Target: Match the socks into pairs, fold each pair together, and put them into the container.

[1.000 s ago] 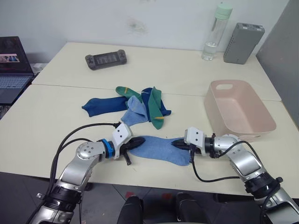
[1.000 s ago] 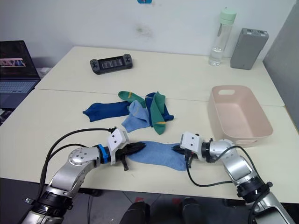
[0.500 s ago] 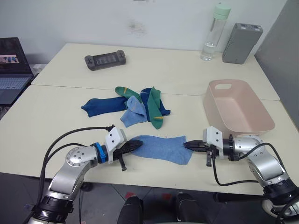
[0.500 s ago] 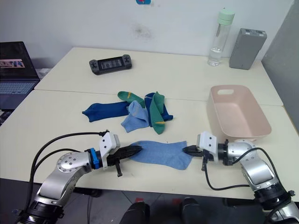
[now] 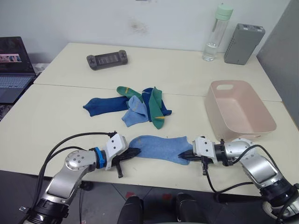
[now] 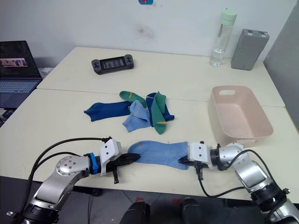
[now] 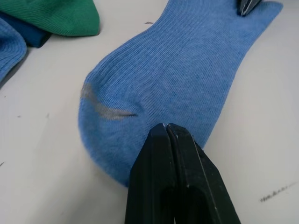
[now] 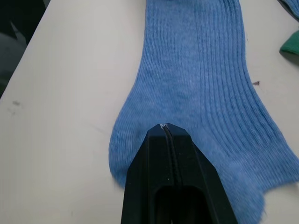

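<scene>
Left wrist view: both end effectors (image 7: 167, 126) (image 8: 167, 127) pinched together on the ribbed light blue sock (image 7: 182, 70)

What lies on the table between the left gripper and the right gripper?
A light blue sock lies flat between the left gripper and the right gripper, one at each end of it, as the left eye view shows.
</scene>
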You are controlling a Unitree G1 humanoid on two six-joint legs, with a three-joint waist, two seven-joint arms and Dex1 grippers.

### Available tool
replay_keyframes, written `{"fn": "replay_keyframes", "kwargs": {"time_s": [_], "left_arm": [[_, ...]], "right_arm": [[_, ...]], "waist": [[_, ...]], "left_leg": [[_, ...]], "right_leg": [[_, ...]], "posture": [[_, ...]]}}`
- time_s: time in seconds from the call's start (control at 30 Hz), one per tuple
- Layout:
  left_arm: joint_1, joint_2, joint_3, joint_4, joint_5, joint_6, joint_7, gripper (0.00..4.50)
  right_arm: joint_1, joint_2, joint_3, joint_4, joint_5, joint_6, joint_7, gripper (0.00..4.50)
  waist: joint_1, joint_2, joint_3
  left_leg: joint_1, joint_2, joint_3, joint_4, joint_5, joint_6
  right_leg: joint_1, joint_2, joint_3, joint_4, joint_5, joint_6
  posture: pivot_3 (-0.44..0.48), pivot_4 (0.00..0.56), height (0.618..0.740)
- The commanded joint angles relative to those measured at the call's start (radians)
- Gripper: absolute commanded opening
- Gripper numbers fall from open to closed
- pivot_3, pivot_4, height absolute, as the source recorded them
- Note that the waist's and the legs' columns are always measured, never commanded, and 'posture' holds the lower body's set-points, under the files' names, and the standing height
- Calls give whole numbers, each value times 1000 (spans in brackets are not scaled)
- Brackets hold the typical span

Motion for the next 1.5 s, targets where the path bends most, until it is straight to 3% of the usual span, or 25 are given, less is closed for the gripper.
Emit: {"fn": "replay_keyframes", "kwargs": {"time_s": [0.03,0.23,0.33,0.53,0.7,0.8,0.83,1.17,1.33,1.47,1.5], "left_arm": [[19,20,42,25,6,-1,5,12],[45,-37,184,-98,-158,77,65,12],[81,-47,306,-142,-213,117,128,0],[161,-89,465,-150,-245,121,236,1827],[228,-111,485,-151,-230,98,253,3367],[236,-112,492,-137,-223,86,258,4372],[234,-112,493,-136,-223,86,260,4490],[13,-149,372,-95,-226,172,325,4490],[-109,-179,295,37,-158,196,373,4490],[-146,-178,238,130,-109,155,334,4490],[-155,-180,230,149,-99,130,323,4306]], "right_arm": [[27,-55,-55,34,0,-37,25,0],[32,-31,-173,-30,124,47,-11,0],[-5,17,-253,-105,224,188,-92,574],[-63,96,-253,-205,225,317,-237,2718],[-64,109,-242,-190,210,313,-254,4471],[-78,111,-233,-180,200,302,-254,4500],[-83,109,-229,-181,201,302,-245,4500],[-175,154,-186,-222,208,357,-260,4500],[-203,178,-167,-231,200,371,-272,4500],[-213,178,-158,-237,202,379,-270,4500],[-213,179,-157,-238,203,382,-271,4500]], "waist": [[0,0,0],[-3,0,0],[-9,0,0],[-8,0,0],[2,0,0],[2,0,0],[1,0,0],[1,0,0],[0,0,0],[-3,0,0],[-3,0,0]], "left_leg": [[0,0,0,0,0,0],[0,1,0,0,0,0],[0,2,0,0,0,0],[0,1,-1,0,0,0],[-2,0,-1,0,0,0],[-2,0,-1,0,0,0],[-2,0,-1,0,0,0],[-2,0,-1,0,0,0],[-2,0,-3,0,0,0],[-2,0,-2,0,0,0],[-2,0,-3,0,0,0]], "right_leg": [[0,0,0,0,0,0],[0,0,0,0,0,0],[0,0,0,1,0,0],[0,0,0,0,0,0],[-1,-1,-1,-1,0,0],[-1,-1,-1,-1,0,0],[-1,-1,-1,0,0,0],[-1,0,-1,0,0,0],[-1,0,-3,0,0,0],[-2,0,-3,1,0,0],[-2,0,-3,1,0,0]], "posture": [[0,150,740],[0,150,740],[0,150,740],[0,150,740],[0,150,740],[0,150,740],[0,150,740],[0,150,740],[0,150,740],[0,150,740],[0,150,740]]}}
